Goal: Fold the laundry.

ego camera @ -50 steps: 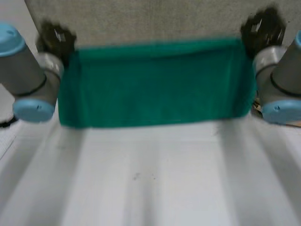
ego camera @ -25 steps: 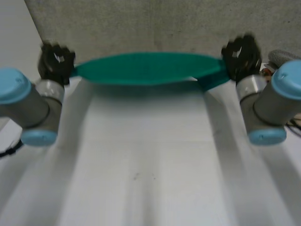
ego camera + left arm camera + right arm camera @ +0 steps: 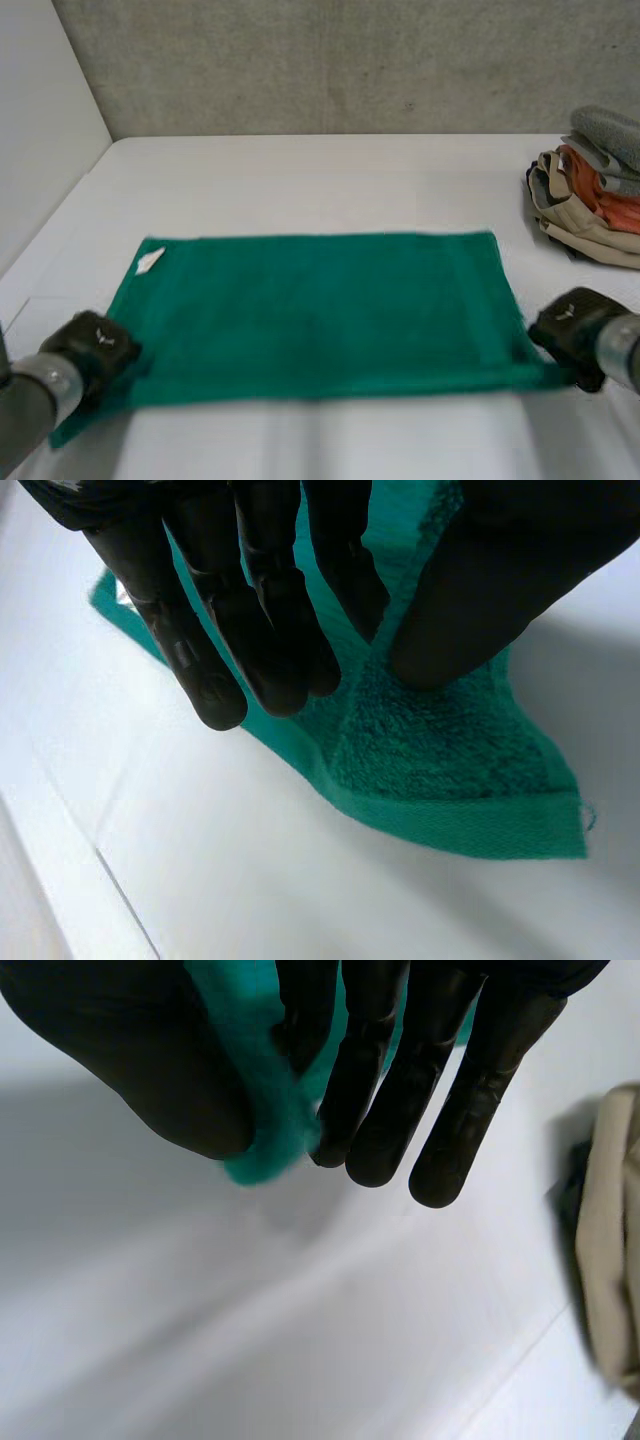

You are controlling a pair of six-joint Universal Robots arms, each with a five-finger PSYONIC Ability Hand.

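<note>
the towel (image 3: 320,310), hanging in the air a second ago, now lies spread flat on the table (image 3: 300,180). the left hand (image 3: 95,350) pinches one corner between thumb and fingers, and the right hand (image 3: 570,325) does likewise (the opposite corner). it looks ready for the first fold.

The towel (image 3: 320,310) lies flat on the counter (image 3: 320,180). The left robot hand (image 3: 95,350) is at its near left corner, the right robot hand (image 3: 570,325) at its near right corner. A clothes pile (image 3: 590,195) sits behind, far right, apart.
</note>
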